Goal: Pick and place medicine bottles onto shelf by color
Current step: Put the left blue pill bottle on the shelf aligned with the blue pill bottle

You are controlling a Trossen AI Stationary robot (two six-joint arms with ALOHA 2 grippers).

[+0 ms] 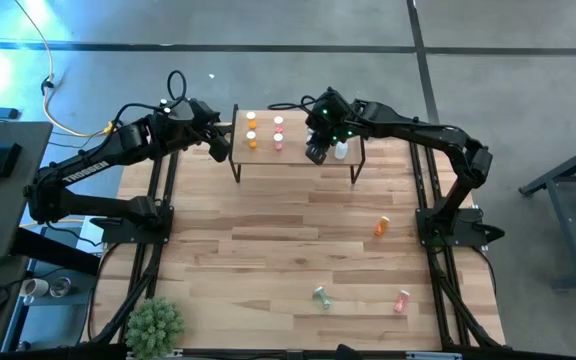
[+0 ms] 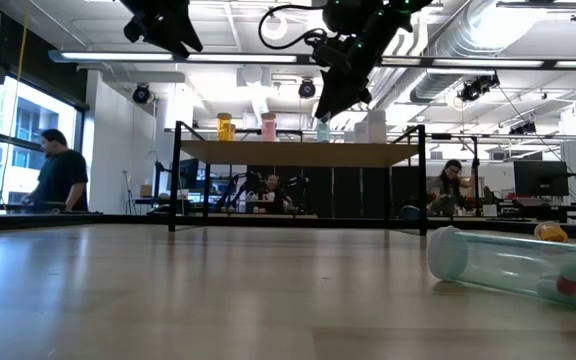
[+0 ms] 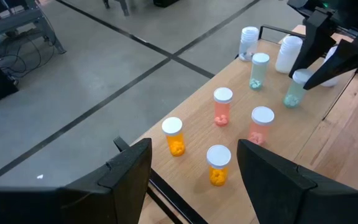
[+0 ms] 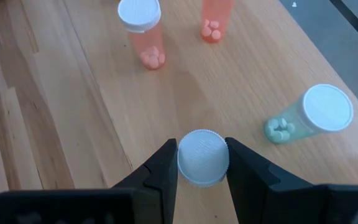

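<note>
The shelf (image 1: 298,158) stands at the table's far side. On it stand two orange bottles (image 3: 173,135), two pink bottles (image 3: 222,106), a green bottle (image 3: 259,70) and clear ones (image 3: 248,42), all upright on their bases. My right gripper (image 4: 202,155) is over the shelf's middle, shut on another green bottle (image 3: 294,93). My left gripper (image 3: 194,165) hovers open above the shelf's left end, with nothing between its fingers. An orange bottle (image 1: 381,227), a green one (image 1: 320,296) and a pink one (image 1: 402,301) lie on their sides on the table. My right gripper pinches the green bottle's white cap (image 4: 202,167) between its two fingers (image 4: 163,165), which touch opposite sides of the cap. The fingers come from above, slanting down. The bottle stands upright below them, its base at the shelf top; whether it rests there I cannot tell.
A green plant (image 1: 155,323) sits at the table's near left corner. The lying green bottle (image 2: 518,268) is close to the low camera. Bare tabletop stretches between the shelf and the lying bottles. People show in the room behind the table.
</note>
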